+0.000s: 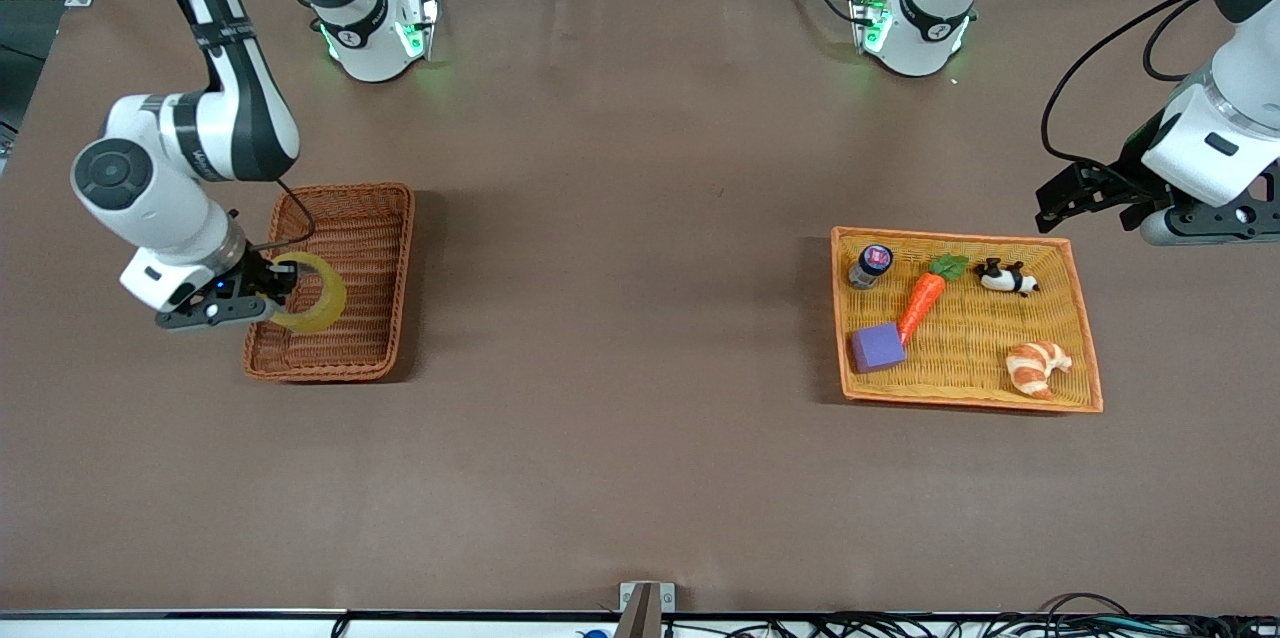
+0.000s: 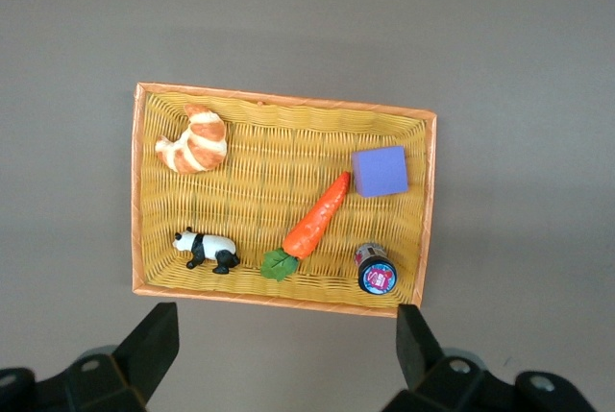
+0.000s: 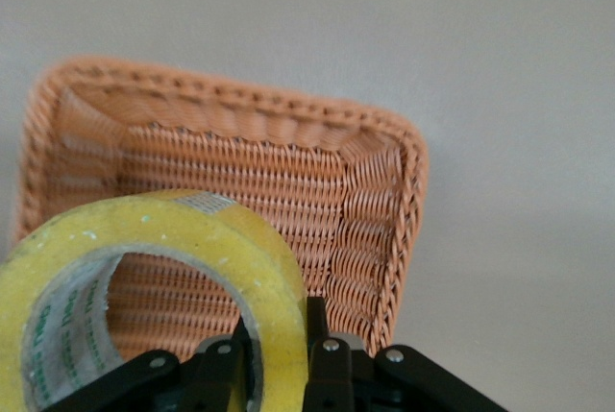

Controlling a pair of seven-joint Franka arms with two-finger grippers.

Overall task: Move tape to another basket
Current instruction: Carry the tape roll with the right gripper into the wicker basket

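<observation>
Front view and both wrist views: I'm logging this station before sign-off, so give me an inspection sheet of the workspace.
Surface: brown table, bare between the baskets.
Job's things: tape held over the reddish-brown basket, not released.
Clutter: yellow tray holds carrot, panda, croissant, purple block, small jar.
Grippers: right gripper shut on the tape's wall; left gripper open, waiting above the table beside the tray.
Cables: black cables on both arms; a bundle along the table edge nearest the front camera.
Surroundings: grey floor and a metal frame beyond the table's far edge.
</observation>
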